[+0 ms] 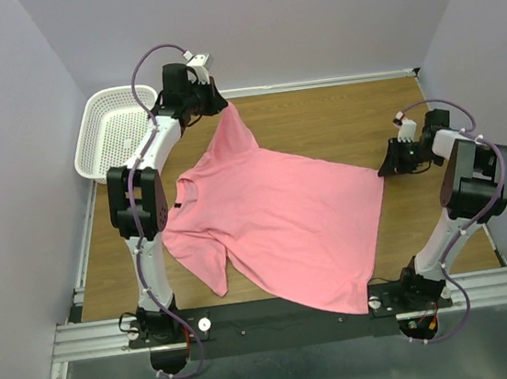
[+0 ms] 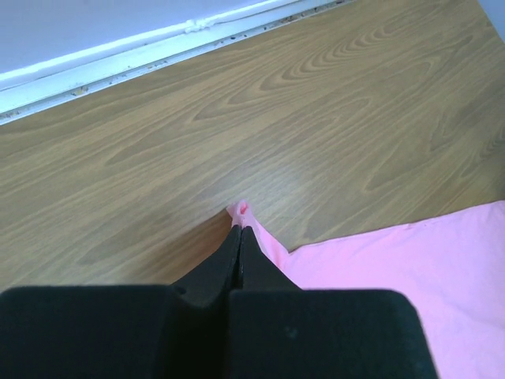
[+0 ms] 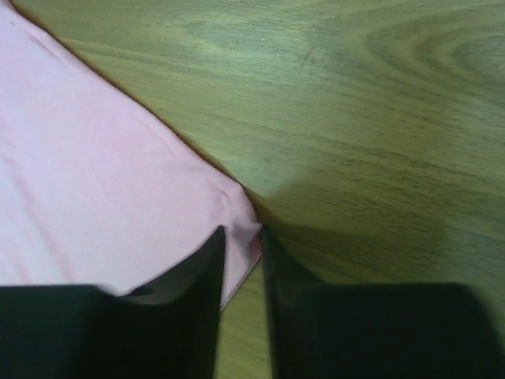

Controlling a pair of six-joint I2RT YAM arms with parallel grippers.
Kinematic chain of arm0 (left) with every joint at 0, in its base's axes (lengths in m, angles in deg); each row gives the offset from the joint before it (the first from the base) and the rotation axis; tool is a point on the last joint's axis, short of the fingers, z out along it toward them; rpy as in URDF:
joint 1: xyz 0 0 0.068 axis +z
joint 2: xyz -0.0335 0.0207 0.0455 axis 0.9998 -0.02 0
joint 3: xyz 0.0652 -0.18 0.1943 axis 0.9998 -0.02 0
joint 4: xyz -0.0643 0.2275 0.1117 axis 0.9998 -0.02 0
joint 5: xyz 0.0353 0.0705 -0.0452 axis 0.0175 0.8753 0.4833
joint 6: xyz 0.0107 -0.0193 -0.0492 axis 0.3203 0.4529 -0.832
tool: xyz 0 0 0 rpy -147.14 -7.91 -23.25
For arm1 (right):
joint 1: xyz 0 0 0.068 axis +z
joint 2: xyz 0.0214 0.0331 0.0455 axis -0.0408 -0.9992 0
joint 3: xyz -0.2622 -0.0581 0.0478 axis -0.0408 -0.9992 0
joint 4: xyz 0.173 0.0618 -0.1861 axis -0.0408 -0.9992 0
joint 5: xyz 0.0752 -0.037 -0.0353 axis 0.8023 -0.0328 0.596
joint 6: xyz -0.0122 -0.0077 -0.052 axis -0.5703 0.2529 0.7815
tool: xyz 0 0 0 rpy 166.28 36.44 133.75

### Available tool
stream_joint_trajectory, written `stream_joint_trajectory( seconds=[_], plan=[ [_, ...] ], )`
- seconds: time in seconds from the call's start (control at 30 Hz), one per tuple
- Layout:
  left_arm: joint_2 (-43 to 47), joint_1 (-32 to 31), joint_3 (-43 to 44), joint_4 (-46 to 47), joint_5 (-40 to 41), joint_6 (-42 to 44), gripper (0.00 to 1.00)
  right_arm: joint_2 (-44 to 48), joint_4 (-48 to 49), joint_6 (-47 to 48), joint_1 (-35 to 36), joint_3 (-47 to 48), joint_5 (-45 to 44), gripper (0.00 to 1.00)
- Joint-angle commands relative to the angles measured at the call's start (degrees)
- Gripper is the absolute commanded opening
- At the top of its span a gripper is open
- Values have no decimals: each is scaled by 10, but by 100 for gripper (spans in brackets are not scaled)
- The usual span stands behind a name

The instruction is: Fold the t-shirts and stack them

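A salmon-pink t-shirt [image 1: 275, 214] lies spread on the wooden table, neck to the left and hem to the right. My left gripper [image 1: 220, 104] is shut on the tip of its far sleeve and holds it raised, so the cloth pulls up in a peak. In the left wrist view the closed gripper [image 2: 241, 229] pinches a pink tip, with the shirt [image 2: 410, 268] below it. My right gripper [image 1: 388, 169] is low at the shirt's far right hem corner. In the right wrist view the right gripper [image 3: 242, 233] stands slightly apart around the corner of the shirt [image 3: 95, 174].
A white plastic mesh basket [image 1: 90, 136] stands at the far left corner, just left of the left arm. The shirt's near hem corner hangs over the black front rail [image 1: 279, 320]. Bare wood shows at the far right, between the arms.
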Motion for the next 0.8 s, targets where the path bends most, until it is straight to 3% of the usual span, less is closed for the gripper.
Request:
stream_joint_trajectory(
  seconds=[0.0,0.03,0.13,0.33,0.5,0.7,0.77],
  plan=[
    [-17,5,39,-10,-21,-4,0,-23,-10,5,-3,2,-12,19],
    [-20,6,45,-12,-20,-4,0,-22,-10,9,-4,6,-16,10],
    [-34,9,70,-12,-19,-8,0,-22,-3,8,-11,41,-40,1],
    [-101,20,167,-20,-13,-45,0,-92,12,-11,-13,191,-87,0],
    [-153,38,207,55,-22,-145,0,-211,12,-23,-13,331,-87,1],
    [-242,42,316,96,-25,-197,0,-314,8,-30,-3,496,-71,1],
    [-250,42,313,134,-19,-208,0,-342,8,-25,3,535,-73,1]
  ],
)
